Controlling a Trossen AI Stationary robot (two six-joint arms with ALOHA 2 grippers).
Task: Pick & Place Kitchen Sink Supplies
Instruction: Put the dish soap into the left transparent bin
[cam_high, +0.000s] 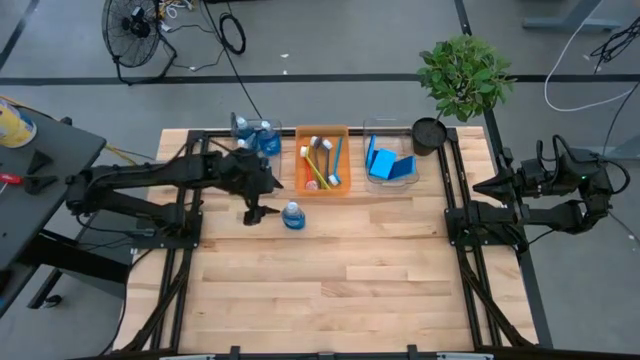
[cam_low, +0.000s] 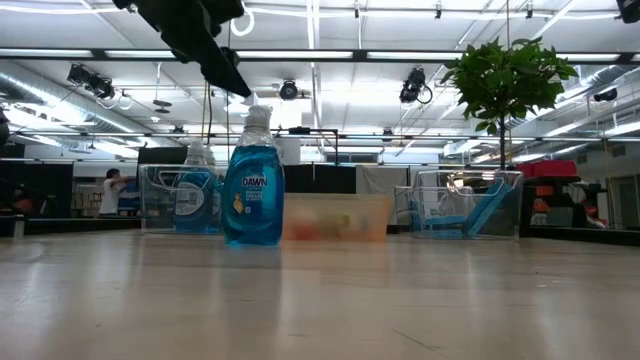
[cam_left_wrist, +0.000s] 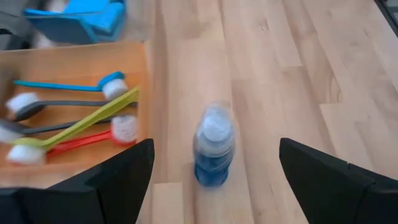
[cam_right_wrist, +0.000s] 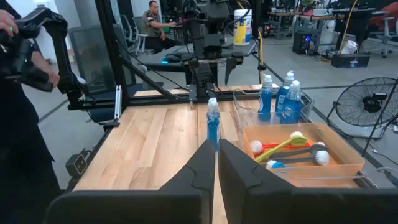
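Note:
A small clear bottle with blue contents (cam_high: 291, 215) (cam_left_wrist: 214, 147) (cam_low: 253, 190) stands upright on its base on the wooden table. My left gripper (cam_high: 256, 212) (cam_left_wrist: 214, 186) hovers open just left of it and above it, one finger to each side in the left wrist view, touching nothing. More bottles (cam_high: 255, 134) stand in a clear bin at the far left. Several brushes (cam_left_wrist: 74, 118) lie in the orange bin (cam_high: 322, 186). Blue sponges (cam_high: 383, 160) lean in a clear bin (cam_high: 391, 180). My right gripper (cam_right_wrist: 216, 163) waits shut at the table's right edge.
A potted plant (cam_high: 462, 75) stands at the far right corner in a black pot. The three bins line the far edge. Bare wood (cam_high: 340, 290) spreads across the near half of the table. Black frame rails (cam_high: 170, 270) run along both sides.

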